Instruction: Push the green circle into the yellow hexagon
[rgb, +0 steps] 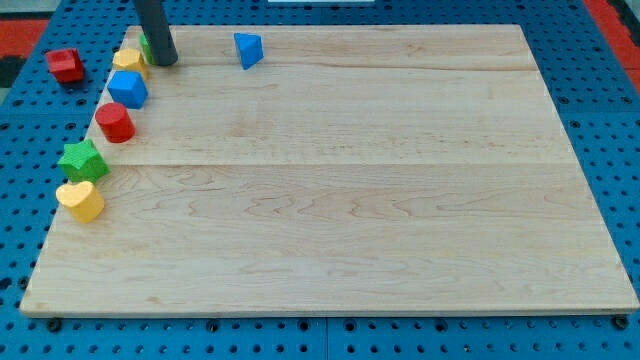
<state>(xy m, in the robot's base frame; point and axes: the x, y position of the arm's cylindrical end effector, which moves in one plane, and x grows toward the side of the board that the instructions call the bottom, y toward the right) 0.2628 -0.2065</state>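
Note:
My tip rests on the board near the view's top left corner. Only a sliver of the green circle shows, just left of the rod and mostly hidden behind it. The yellow hexagon lies right beside it, to the lower left, at the board's left edge. I cannot tell whether the two blocks touch. My tip stands just right of both.
Down the board's left edge lie a blue block, a red circle, a green star and a yellow heart. A blue triangle sits near the top edge. A red block lies off the board, on the blue pegboard.

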